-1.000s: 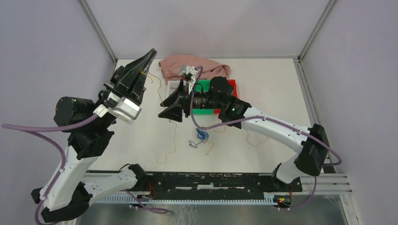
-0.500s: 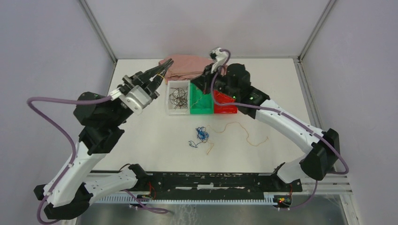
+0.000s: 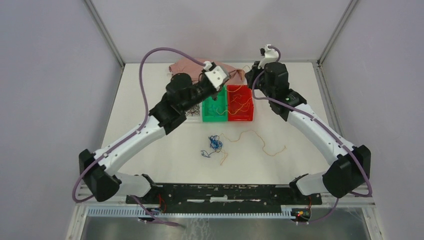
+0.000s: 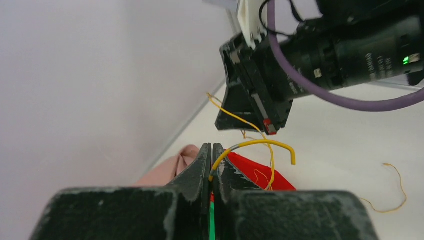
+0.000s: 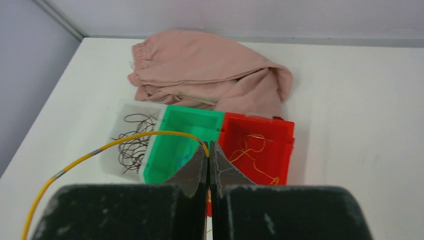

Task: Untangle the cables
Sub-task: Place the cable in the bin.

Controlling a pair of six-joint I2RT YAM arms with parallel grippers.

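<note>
Yellow cable (image 5: 150,134) newly clamped in right claw (image 5: 208,146).

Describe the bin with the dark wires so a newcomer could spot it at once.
Start at the pink cloth bunched at the far edge of the table; directly in front of it three small bins stand in a row. Yours is the clear bin at the left end, beside the green bin. It alone is see-through and holds dark brown curly wires.
</note>
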